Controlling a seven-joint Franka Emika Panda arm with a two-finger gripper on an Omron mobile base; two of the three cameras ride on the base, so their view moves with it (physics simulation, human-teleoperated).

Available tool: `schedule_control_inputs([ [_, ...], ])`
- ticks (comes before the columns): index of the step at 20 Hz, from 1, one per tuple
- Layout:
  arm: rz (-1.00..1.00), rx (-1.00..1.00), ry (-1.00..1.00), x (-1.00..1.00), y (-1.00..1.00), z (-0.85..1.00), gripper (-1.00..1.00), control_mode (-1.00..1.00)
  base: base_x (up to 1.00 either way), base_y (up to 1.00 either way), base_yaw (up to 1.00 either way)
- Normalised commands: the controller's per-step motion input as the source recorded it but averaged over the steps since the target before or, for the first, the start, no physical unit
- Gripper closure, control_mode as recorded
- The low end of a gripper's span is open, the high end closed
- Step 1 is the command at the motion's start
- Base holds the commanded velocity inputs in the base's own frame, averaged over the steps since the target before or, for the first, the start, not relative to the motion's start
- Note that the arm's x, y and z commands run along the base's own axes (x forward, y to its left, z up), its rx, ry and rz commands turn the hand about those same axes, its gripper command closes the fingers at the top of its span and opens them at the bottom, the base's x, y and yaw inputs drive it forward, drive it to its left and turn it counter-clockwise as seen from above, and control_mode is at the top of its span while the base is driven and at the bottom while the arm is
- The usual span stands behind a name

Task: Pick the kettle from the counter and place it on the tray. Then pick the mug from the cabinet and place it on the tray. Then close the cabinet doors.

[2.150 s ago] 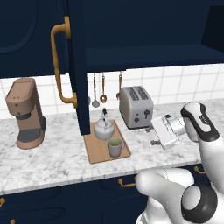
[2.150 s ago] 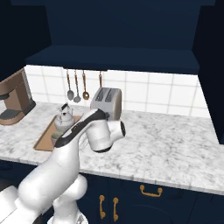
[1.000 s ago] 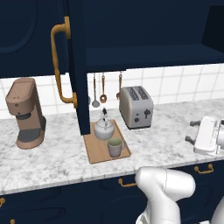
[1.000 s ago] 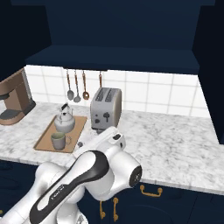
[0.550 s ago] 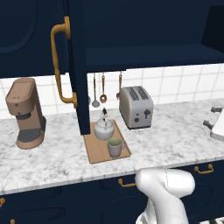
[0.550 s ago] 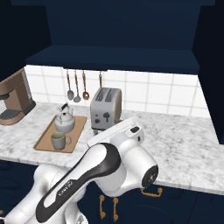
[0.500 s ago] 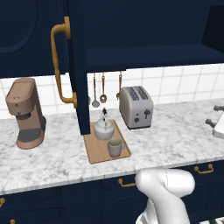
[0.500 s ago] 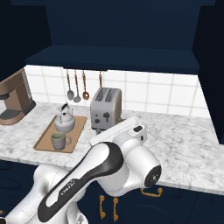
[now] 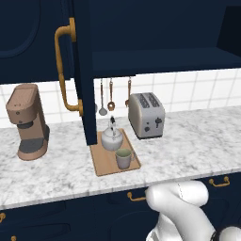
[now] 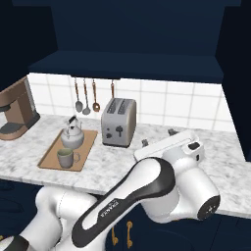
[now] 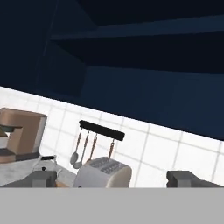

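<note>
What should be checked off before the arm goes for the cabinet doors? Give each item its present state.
1. Kettle on the tray: ok.
2. Mug on the tray, upright, in front of the kettle: ok.
3. Gripper free, nothing between its fingers: ok, jaws stand wide.
4. Cabinet doors shut: not ok; the left door stands open, edge-on above the tray.
5. Door's brass handle clear of obstruction: ok.
6. Right door's position: cannot tell from these views.

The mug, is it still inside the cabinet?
No, in the left base view the mug stands on the tray, in front of the kettle.
</note>
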Motion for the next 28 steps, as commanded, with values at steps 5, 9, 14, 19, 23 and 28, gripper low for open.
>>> schedule_control_inputs([
  [5,-0.18,0.06,-0.15,-0.05,-0.87,0.0,-1.0,-1.0,0.0,0.0,0.0],
  [9,-0.14,0.06,-0.13,-0.01,-0.77,0.0,-1.0,-1.0,0.0,0.0,0.0],
  [14,-0.04,0.04,-0.1,0.0,-0.59,0.0,-1.0,-1.0,0.0,0.0,0.0],
  [19,0.0,0.02,-0.13,0.0,-0.59,0.17,-1.0,-1.0,0.0,0.0,0.0],
  [23,0.0,0.0,-0.04,0.0,-0.61,0.31,-1.0,-1.0,0.0,0.0,0.0],
  [28,0.0,0.0,-0.03,-0.03,-0.53,0.39,-1.0,-1.0,0.0,0.0,0.0],
])
